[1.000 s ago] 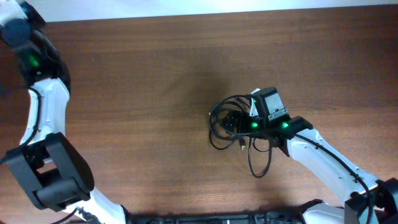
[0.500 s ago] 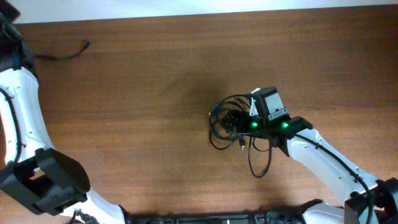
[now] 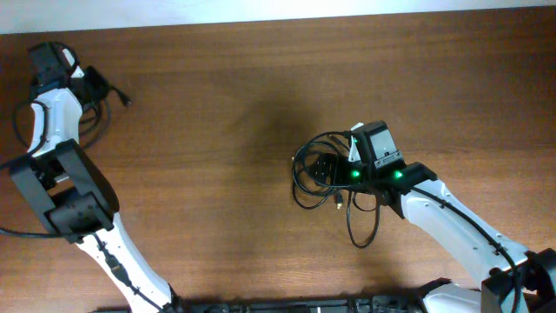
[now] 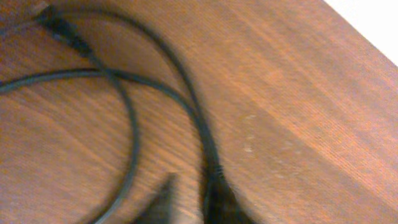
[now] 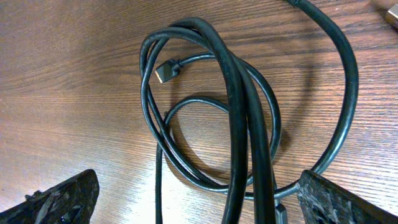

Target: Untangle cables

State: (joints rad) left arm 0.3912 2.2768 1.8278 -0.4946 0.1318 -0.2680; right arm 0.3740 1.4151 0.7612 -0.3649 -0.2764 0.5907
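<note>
A tangle of black cables [image 3: 311,174] lies right of the table's middle, with one loop [image 3: 365,235] trailing toward the front. My right gripper [image 3: 334,169] hovers over it, open wide and empty. In the right wrist view the fingers [image 5: 62,199] stand far apart on either side of the looped cords [image 5: 236,93], and a small plug [image 5: 165,71] shows. A separate thin black cable [image 3: 111,91] lies at the far left corner. My left gripper [image 3: 91,85] is on it. The blurred left wrist view shows the gripper [image 4: 193,202] nearly closed, with the cable [image 4: 127,118] running into the fingertips.
The brown wooden table's far edge [image 3: 261,22] runs close behind the left gripper, with a white surface beyond it [image 4: 373,25]. The left arm's white links [image 3: 52,130] stand along the left side.
The left arm has lowered the separate cable onto the table at the far left corner, and that cable has shifted. The right arm and the tangle have not moved.
</note>
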